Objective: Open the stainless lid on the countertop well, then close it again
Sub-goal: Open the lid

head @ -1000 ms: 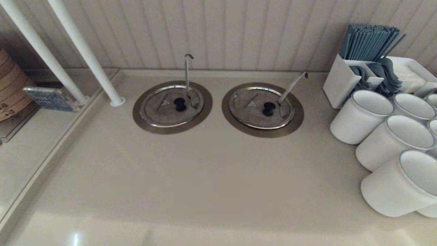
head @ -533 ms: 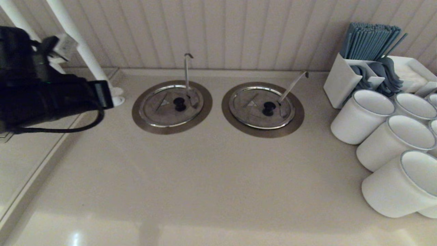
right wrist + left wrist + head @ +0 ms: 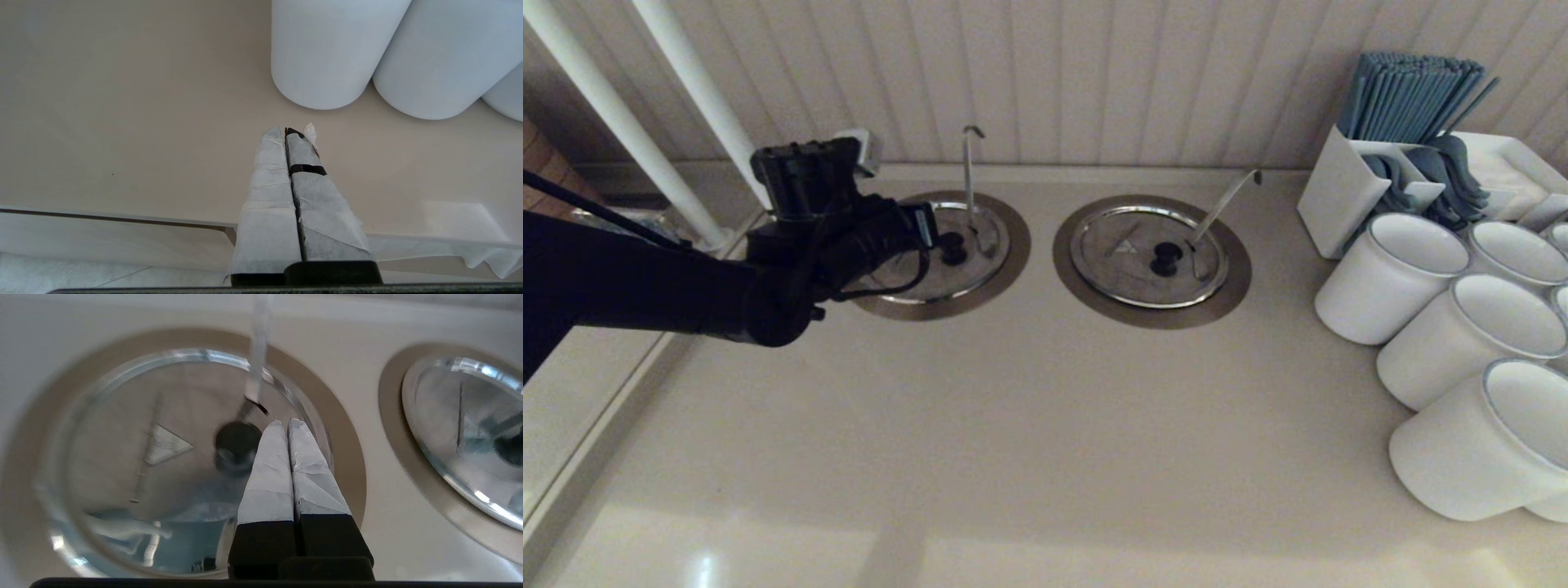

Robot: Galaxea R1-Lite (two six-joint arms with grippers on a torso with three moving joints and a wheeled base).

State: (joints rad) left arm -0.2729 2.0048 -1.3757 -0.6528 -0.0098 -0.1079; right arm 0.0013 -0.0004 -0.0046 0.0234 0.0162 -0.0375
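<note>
The stainless lid (image 3: 968,269) lies flat and closed on the countertop well, whose bronze-grey ring (image 3: 1013,269) shows around it. Its black knob (image 3: 953,247) sits at the centre, and the upright ladle handle (image 3: 969,175) rises behind it. My left gripper (image 3: 925,229) hovers over the lid's left half. In the left wrist view the gripper (image 3: 287,422) is shut and empty, its taped tips just beside the knob (image 3: 238,441), past the triangle mark (image 3: 165,444). I cannot tell whether it touches the lid (image 3: 122,465). My right gripper (image 3: 291,131) is shut and parked low at the counter's front edge.
The twin lid (image 3: 1147,255) with a slanting ladle handle (image 3: 1223,204) lies to the right. White cups (image 3: 1388,278) and a holder of blue straws (image 3: 1405,102) crowd the right side. Two white poles (image 3: 711,106) stand at the left; the panelled wall is close behind.
My left arm came in from the left and swung across to the lid, fingers kept shut. The lid has not moved, and the right arm stayed still.
</note>
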